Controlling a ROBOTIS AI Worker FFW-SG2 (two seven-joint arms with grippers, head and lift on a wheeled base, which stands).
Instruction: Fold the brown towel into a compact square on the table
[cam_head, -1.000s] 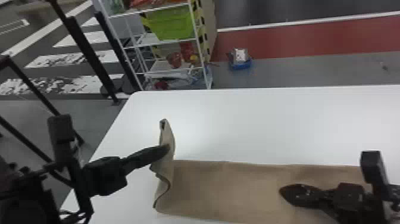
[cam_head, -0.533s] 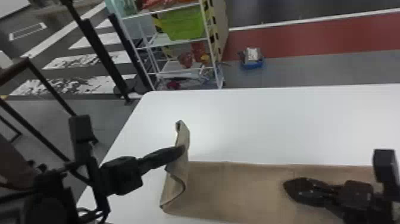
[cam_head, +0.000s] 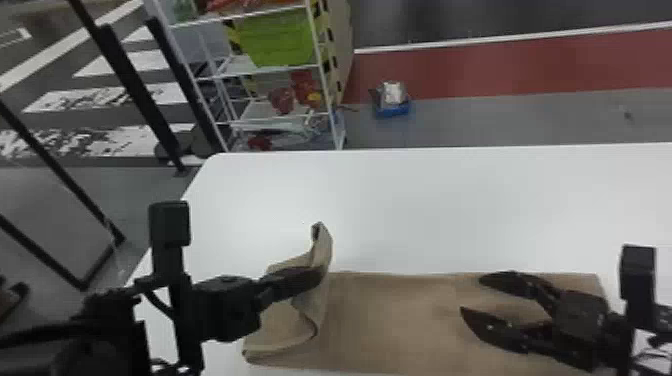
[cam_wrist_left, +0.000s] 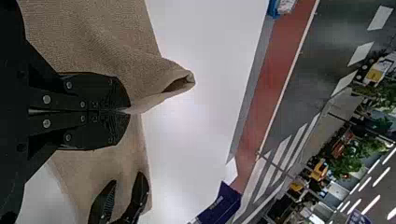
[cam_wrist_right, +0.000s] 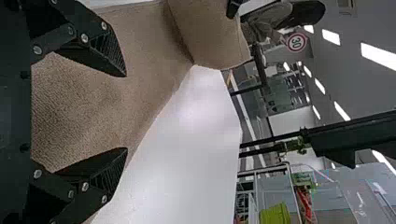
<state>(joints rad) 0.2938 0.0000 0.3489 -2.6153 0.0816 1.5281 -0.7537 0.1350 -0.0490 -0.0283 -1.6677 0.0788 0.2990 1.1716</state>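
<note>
Behind, white rack (cam_head: 242, 65), blue bin (cam_head: 392, 110), left gripper (cam_head: 319, 275) pinching towel (cam_head: 395, 320), right gripper (cam_head: 471, 295), fingers spread.

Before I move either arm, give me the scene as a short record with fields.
towel: brown, a long strip, left end raised and folded over
left claw: shut on the towel's raised end
right claw: open, over the towel's right part; contact cannot be told
table: white, under the towel
fold state: not yet a compact square
</note>
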